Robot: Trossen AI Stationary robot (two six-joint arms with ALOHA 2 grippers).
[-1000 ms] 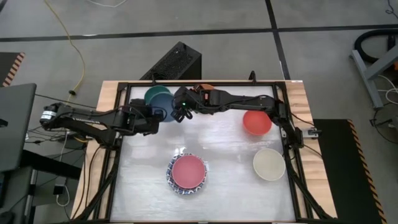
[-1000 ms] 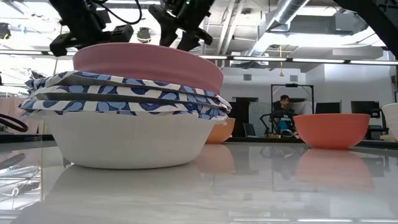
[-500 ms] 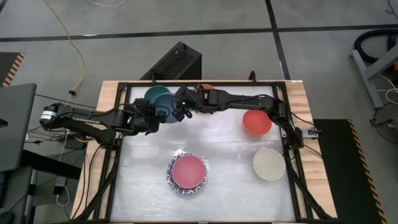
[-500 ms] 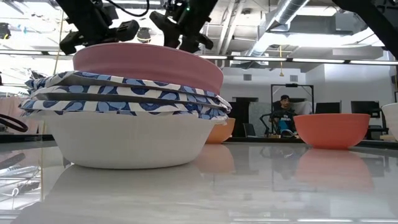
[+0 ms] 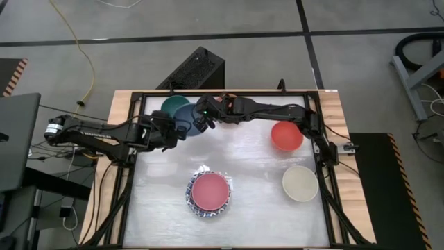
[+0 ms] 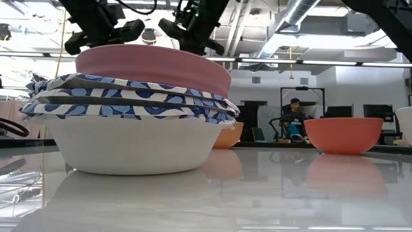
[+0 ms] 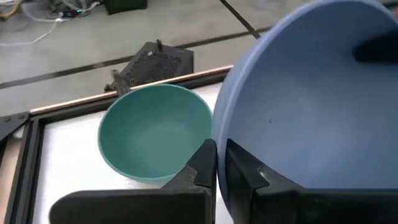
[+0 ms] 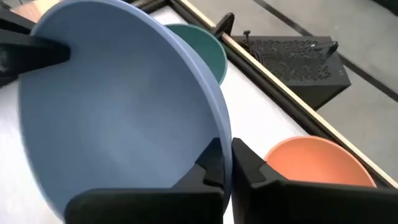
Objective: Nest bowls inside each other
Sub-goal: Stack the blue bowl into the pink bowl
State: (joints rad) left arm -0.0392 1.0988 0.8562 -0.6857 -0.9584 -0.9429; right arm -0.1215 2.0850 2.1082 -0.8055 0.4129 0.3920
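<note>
You have both grippers clamped on the same dark blue bowl (image 5: 184, 118), which is held in the air over the far left of the table (image 5: 257, 173). The left gripper (image 7: 216, 163) pinches the bowl's rim from the left side, one finger inside the wall and one outside. The right gripper (image 8: 225, 163) reaches across from the right and pinches the opposite rim the same way, fingers closed on the thin wall. From each wrist you can see the other arm's dark finger on the far rim of the bowl.

Just beyond the blue bowl, at the far left corner, stands the teal bowl (image 7: 154, 130), upright and partly covered by the blue one as seen from above. An orange bowl (image 8: 318, 162) lies close by on the right side of the blue one, under the right arm.

Nearer to you, left of centre, is a stack: the pink bowl (image 5: 209, 191) nested on top of the patterned-rim bowls (image 6: 129, 100). The red bowl (image 5: 286, 136) stands at the right, and the cream bowl (image 5: 300, 182) sits nearer, on the same side, well apart from both grippers.
</note>
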